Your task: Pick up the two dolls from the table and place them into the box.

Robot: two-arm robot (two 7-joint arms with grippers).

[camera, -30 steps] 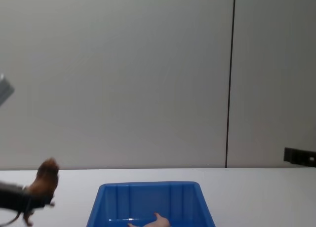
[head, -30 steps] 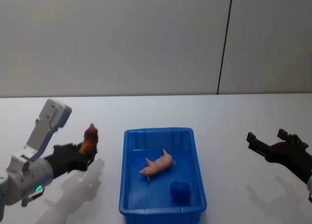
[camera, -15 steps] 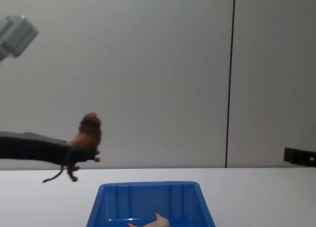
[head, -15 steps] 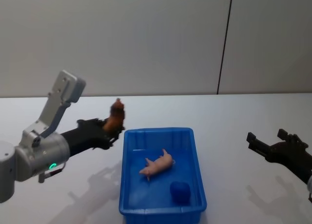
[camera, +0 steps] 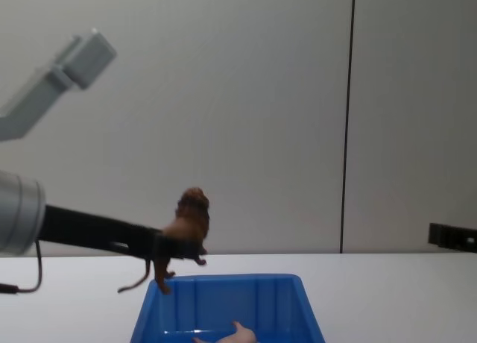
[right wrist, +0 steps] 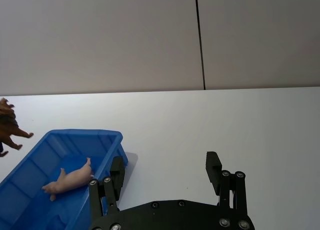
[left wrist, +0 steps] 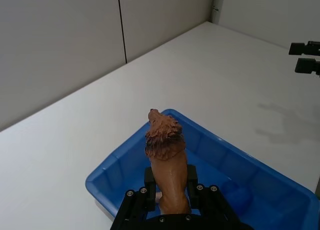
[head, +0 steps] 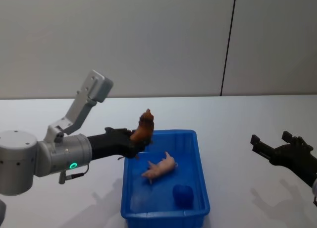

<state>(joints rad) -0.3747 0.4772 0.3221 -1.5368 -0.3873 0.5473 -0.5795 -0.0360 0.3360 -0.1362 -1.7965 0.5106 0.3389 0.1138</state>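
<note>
Moved: your left gripper (head: 134, 140) has carried the reddish-brown doll (head: 145, 128) from beside the box to above its far-left corner since half a second ago.
Left gripper: clamped on that doll's body, doll upright, head up, held clear above the blue box (head: 198, 164).
Pink doll (head: 160, 168): lying on its side on the box floor, below and ahead of your left gripper.
Right gripper (head: 271, 145): fingers spread, holding nothing, hovering over the white table (head: 247, 114), well apart from the box.
</note>
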